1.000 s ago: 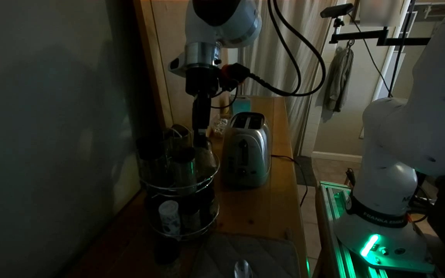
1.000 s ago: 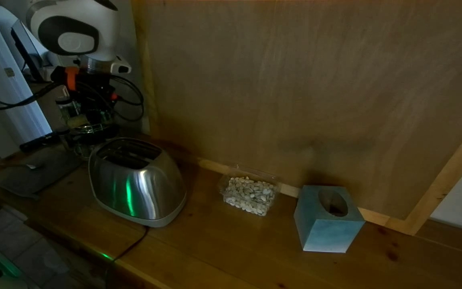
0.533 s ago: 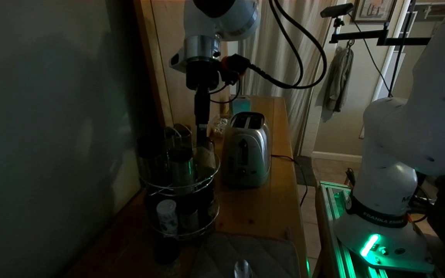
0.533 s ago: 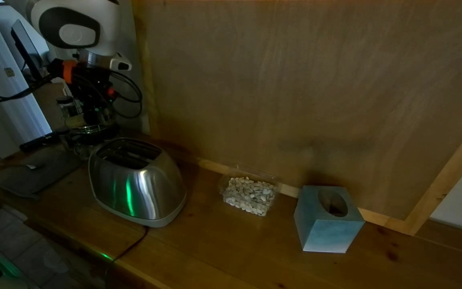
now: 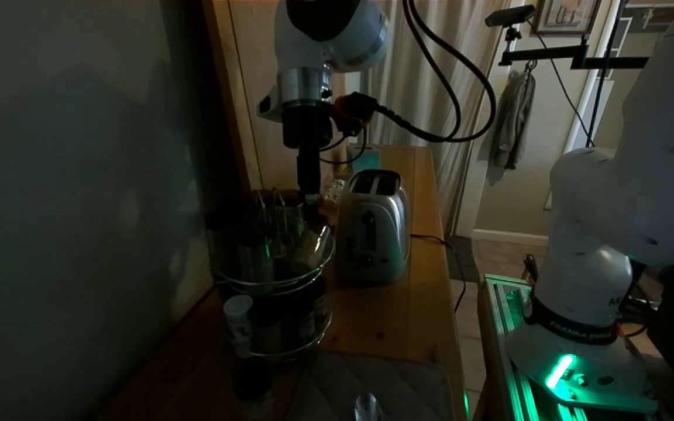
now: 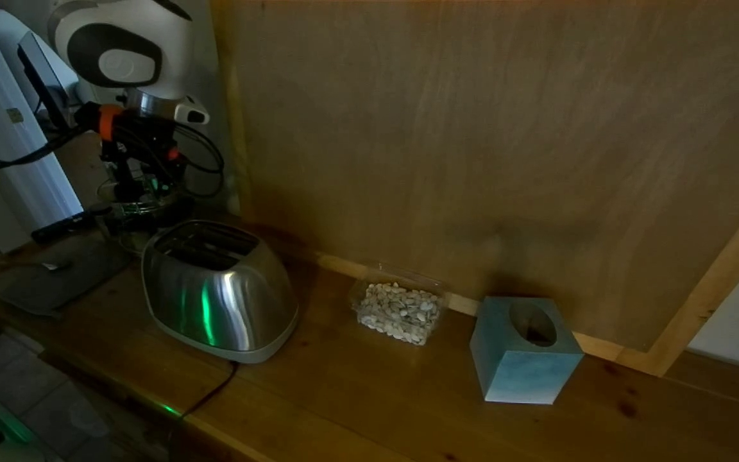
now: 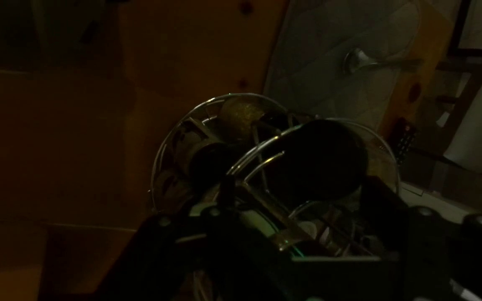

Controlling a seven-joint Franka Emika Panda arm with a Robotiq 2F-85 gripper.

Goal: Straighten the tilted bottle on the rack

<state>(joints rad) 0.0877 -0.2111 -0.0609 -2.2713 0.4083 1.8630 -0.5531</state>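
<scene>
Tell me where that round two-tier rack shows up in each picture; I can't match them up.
In an exterior view: the rack is left of centre, left of the toaster.
In an exterior view: the rack is on the left, partly hidden behind the toaster.
Wrist view: the rack is around the middle, partly covered by the fingers.
Shared landmark: the grey mat with a spoon on it, near the rack in all three.

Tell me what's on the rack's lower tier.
A pale canister and dark-lidded jars show; in the wrist view, the upper tier and the hand cover the rest.
</scene>
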